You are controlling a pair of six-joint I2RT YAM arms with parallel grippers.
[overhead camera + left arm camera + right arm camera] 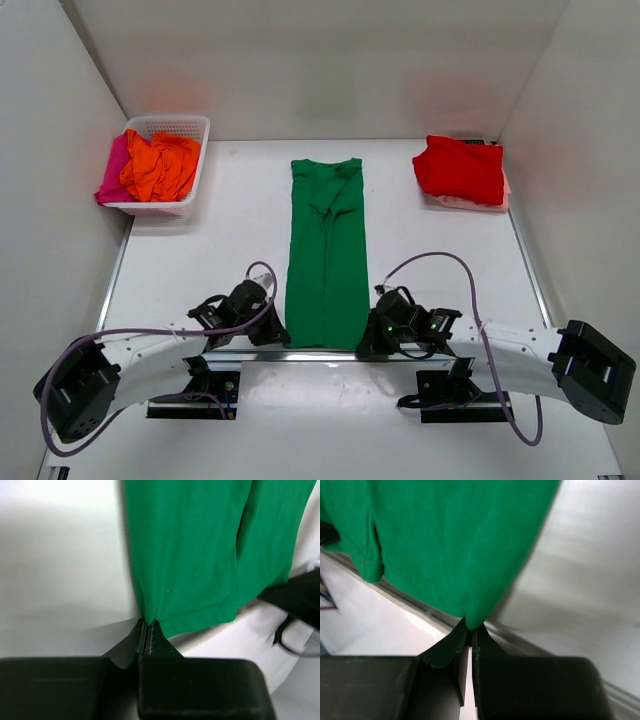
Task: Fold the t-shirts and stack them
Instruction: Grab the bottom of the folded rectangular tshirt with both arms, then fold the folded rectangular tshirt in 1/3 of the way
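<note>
Now the green shirt (327, 250) lies in the middle of the table (200, 260), folded into a long strip that runs from near to far. The left claw (148, 628) is clenched tight on the shirt's near left corner. The right claw (471, 629) is clenched tight on its near right corner. Both corners sit right at the near edge of the table. At the far left stands a white basket (190, 120) with an orange shirt (160, 165) inside, and a pink shirt (112, 178) hangs over its left side. At the far right a red shirt (460, 168) lies folded, with some pale pink cloth peeking out under it.
</note>
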